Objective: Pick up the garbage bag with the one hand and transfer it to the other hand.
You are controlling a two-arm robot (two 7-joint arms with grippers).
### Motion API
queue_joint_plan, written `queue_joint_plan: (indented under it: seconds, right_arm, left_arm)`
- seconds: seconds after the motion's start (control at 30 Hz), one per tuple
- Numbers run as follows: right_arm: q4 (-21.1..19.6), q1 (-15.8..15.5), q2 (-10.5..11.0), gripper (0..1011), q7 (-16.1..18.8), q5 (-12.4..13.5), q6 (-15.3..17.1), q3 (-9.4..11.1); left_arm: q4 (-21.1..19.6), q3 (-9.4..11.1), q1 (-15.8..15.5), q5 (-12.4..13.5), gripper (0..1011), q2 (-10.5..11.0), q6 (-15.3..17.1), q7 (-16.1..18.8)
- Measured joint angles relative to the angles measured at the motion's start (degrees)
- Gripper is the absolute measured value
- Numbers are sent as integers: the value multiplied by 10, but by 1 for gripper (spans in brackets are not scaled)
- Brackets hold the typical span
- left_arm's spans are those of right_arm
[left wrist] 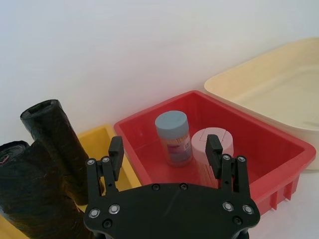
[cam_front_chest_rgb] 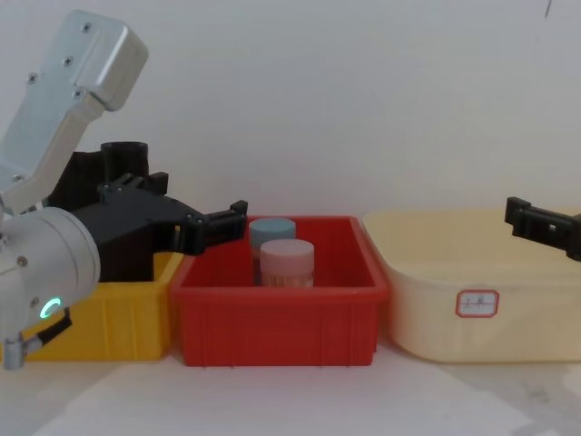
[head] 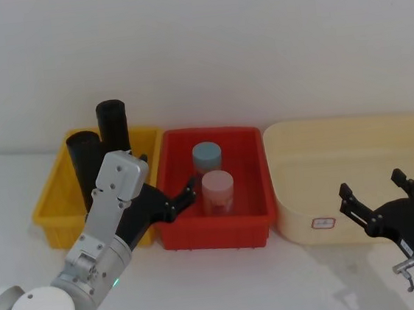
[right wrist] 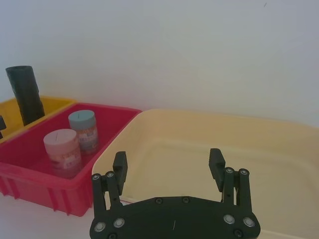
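Now | left gripper [left wrist: 165, 147]: jaws apart, empty | right gripper [right wrist: 168, 158]: jaws apart | tub label [cam_front_chest_rgb: 477, 302]: unreadable

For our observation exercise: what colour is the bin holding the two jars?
The bin is red; the head view shows it best.

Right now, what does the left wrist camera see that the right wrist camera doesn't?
Left wrist, not right: the lumpy garbage bag, near the open left gripper. Right wrist, not left: the open right gripper, in front of the cream tub. Both: the slimmer black roll, the yellow bin, the red bin with a blue-lidded jar and a pink-lidded jar, and that tub.
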Motion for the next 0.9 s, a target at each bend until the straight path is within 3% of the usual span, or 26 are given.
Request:
queue_joint_plan:
  seconds: [0.9]
  right_arm:
    - [0,0,0,1000,0,0,0,0]
  left_arm:
    - [0,0,0,0,1001,0,0,0]
